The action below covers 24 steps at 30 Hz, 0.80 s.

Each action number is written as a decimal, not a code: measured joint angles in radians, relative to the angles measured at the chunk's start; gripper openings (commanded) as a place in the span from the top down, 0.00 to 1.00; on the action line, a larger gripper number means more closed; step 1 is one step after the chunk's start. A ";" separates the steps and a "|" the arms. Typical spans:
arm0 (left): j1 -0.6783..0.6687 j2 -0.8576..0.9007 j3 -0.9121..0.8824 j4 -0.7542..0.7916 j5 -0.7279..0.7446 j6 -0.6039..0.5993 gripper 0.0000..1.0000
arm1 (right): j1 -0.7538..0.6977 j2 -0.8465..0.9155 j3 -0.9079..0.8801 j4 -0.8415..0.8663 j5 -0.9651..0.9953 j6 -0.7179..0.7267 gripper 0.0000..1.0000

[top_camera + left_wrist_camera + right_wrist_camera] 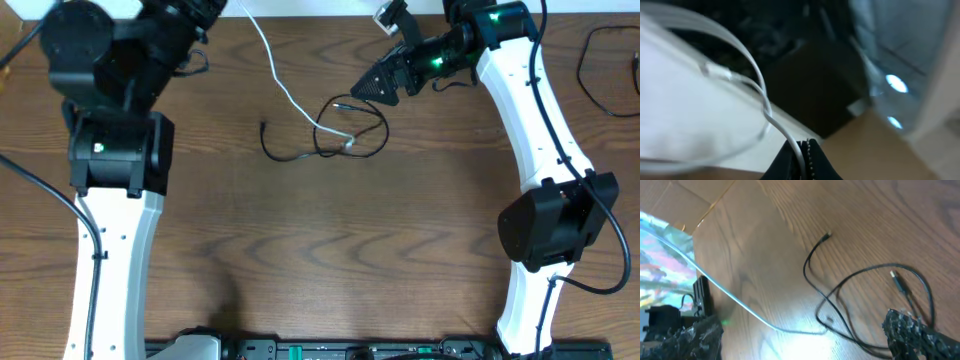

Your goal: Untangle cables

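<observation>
Pinching the white cable [760, 90] between its dark fingertips, the left gripper [804, 160] is pressed together on the cord at the bottom edge of the blurred left wrist view. The cord rises from the pinch and curls away in a wide loop. From overhead, the same white cable comes down from the top edge of the wooden table [320, 250] and slants toward the middle, where its small plug end [348, 143] lies in among the loops of the black cable [806, 269].

The right gripper [378, 88] is spread wide and holds nothing. It points down at the table just beside the black loops, with one finger [690, 337] on each side of its wrist view. Between them the black cable lies flat on the wood in crossing loops, one silvery plug [897, 280] near the right finger and the other end [827, 236] trailing off alone. The white cable runs past the left-hand finger and meets the black loops low in that view.
</observation>
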 measured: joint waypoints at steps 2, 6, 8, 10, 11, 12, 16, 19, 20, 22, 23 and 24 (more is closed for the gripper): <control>0.000 0.000 0.011 0.032 0.031 -0.044 0.93 | -0.002 0.000 0.000 0.001 -0.005 -0.009 0.01; -0.001 0.000 0.017 0.039 0.071 -0.086 0.92 | -0.002 0.000 0.000 0.006 -0.013 -0.021 0.01; -0.001 0.000 0.017 0.003 0.080 -0.092 0.93 | -0.002 0.000 0.000 0.016 -0.034 -0.035 0.01; -0.001 0.000 0.017 -0.037 0.087 -0.093 0.93 | -0.002 0.000 0.000 0.021 -0.073 -0.061 0.01; -0.001 0.001 0.018 -0.051 0.090 -0.095 0.93 | -0.002 0.000 0.000 0.024 -0.098 -0.078 0.01; -0.001 0.002 0.017 -0.055 0.093 -0.096 0.93 | 0.000 0.000 0.000 0.035 -0.134 -0.100 0.01; -0.001 0.002 0.018 -0.054 0.097 -0.100 0.93 | 0.016 0.000 0.000 0.115 -0.230 -0.141 0.02; -0.001 0.002 0.017 -0.055 0.097 -0.103 0.93 | 0.051 0.000 0.000 0.185 -0.291 -0.156 0.02; -0.001 0.002 0.017 -0.055 0.097 -0.103 0.92 | 0.063 0.000 0.000 0.203 -0.304 -0.160 0.02; -0.001 0.002 0.018 -0.055 0.098 -0.103 0.93 | 0.101 0.000 0.000 0.267 -0.338 -0.164 0.03; -0.001 0.002 0.018 -0.055 0.099 -0.103 0.93 | 0.115 0.000 0.000 0.290 -0.348 -0.164 0.04; -0.001 0.002 0.017 -0.056 0.100 -0.103 0.93 | 0.135 0.000 0.000 0.332 -0.360 -0.160 0.04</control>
